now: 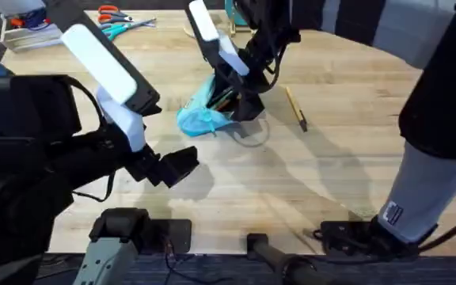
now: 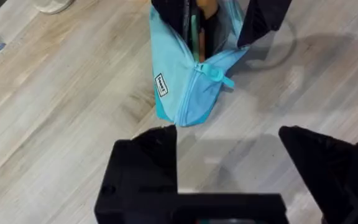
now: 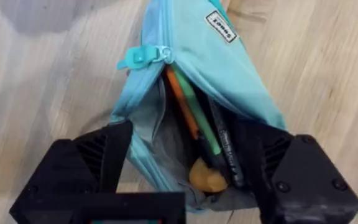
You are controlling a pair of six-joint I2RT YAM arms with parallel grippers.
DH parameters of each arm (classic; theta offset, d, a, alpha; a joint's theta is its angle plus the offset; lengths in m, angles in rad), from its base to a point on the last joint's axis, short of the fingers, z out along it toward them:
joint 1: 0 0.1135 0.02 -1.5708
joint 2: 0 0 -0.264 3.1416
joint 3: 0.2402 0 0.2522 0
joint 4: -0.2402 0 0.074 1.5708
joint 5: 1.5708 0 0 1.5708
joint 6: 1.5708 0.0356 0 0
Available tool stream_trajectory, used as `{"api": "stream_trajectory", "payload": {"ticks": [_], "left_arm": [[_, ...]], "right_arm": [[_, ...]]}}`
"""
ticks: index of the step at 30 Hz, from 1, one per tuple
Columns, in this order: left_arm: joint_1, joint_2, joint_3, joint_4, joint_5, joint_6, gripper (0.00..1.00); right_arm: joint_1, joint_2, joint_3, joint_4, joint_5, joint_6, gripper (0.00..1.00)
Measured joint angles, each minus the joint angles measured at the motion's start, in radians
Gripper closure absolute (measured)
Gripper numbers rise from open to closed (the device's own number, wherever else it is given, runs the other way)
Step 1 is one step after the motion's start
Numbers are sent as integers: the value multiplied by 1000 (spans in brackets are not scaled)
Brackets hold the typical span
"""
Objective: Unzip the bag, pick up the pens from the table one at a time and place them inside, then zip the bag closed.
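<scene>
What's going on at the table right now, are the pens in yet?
The right gripper is at the mouth of the unzipped bag, fingers spread on either side of the opening. Several pens already lie inside. One yellow pen remains on the table beside the bag. The left gripper hangs open near the bag's zipper pull, holding nothing.

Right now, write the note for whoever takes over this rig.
Left pincer: open, holding nothing, hovering over the table short of the bag.
Right pincer: open, fingers straddling the bag's open mouth.
Bag: unzipped, zipper pull at the end away from the right pincer. Several pens already lie inside, orange, green and dark.
One pen lies on the table beside the bag.
Done: unzipping, most pens in.
Left: pick up that last pen, put it in, zip the bag shut.
</scene>
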Motion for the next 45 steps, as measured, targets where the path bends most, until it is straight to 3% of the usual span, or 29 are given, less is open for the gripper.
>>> {"api": "stream_trajectory", "payload": {"ticks": [9,30,37,45], "left_arm": [[0,0,0,0,0,0,7],[0,0,0,0,0,0,6],[0,0,0,0,0,0,7],[0,0,0,0,0,0,8]], "right_arm": [[-15,0,64,-40,-5,130,5],[-168,0,427,-219,-5,597,4],[-249,0,444,-278,1,682,5],[-267,0,444,-433,113,708,5]]}}
